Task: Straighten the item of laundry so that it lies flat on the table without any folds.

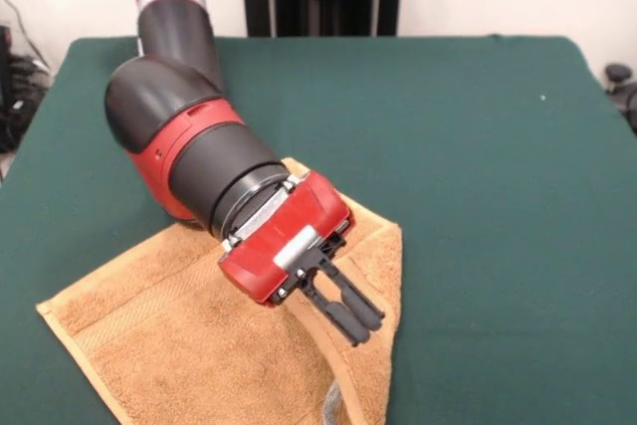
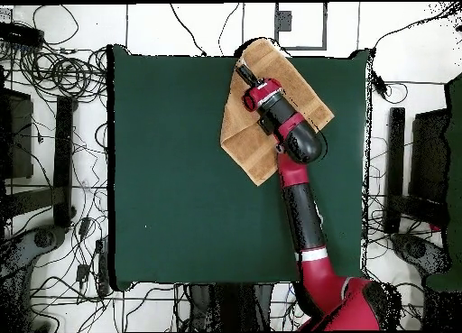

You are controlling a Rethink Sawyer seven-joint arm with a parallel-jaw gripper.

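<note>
Now my gripper [image 1: 360, 323] hangs over the towel [image 1: 179, 335], fingers nearly together and holding nothing. It lies at lower left of the front view, running off the bottom edge, one border doubled over. Bare green table [image 1: 498, 196] spreads right and above.

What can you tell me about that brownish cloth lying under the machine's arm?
The towel is golden-tan terry cloth with woven border bands. It lies on the green table, near one edge, turned cornerwise, mostly spread out, with a fold near one corner. The arm reaches over it, and the gripper hangs just above it with fingers close together.
</note>
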